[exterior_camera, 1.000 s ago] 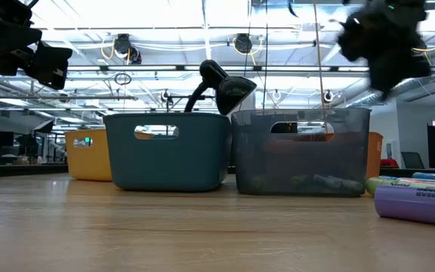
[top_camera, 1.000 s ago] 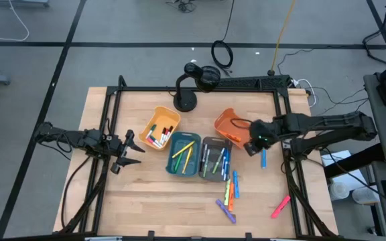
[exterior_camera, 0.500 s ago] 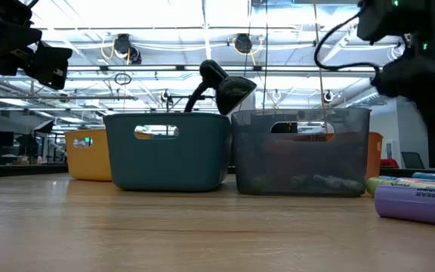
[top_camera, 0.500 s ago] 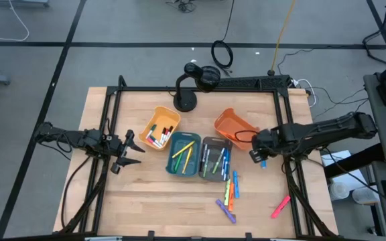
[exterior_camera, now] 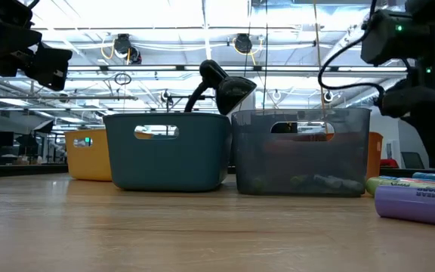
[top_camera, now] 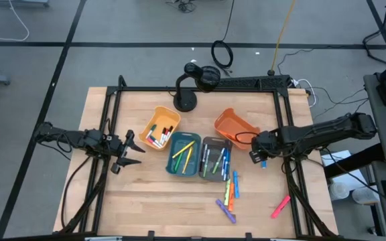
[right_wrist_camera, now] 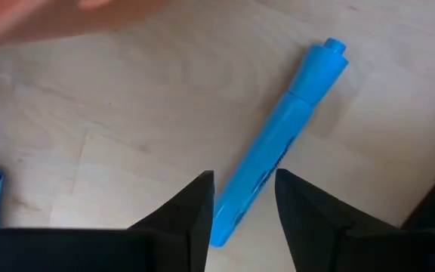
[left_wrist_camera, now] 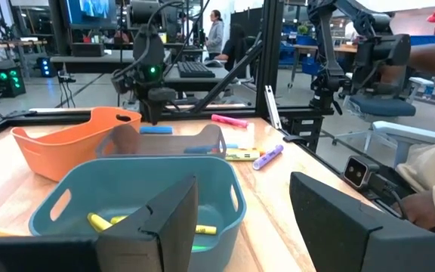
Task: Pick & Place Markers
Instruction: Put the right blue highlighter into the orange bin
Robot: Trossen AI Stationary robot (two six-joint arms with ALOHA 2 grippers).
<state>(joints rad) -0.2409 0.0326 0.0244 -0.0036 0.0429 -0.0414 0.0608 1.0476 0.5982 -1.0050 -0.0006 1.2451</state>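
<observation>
The right pincer hangs released low over the surface, its fingers straddling the near end of a blue marker lying flat beside the orange bin. The left pincer waits released at the surface's left side.

Light: bright, even, from ceiling strips, seen in low view.
Shadows: soft, short under bins.
Glare: ceiling washed out.
Blur: purple marker soft up close; orange smear in right wrist corner.
</observation>
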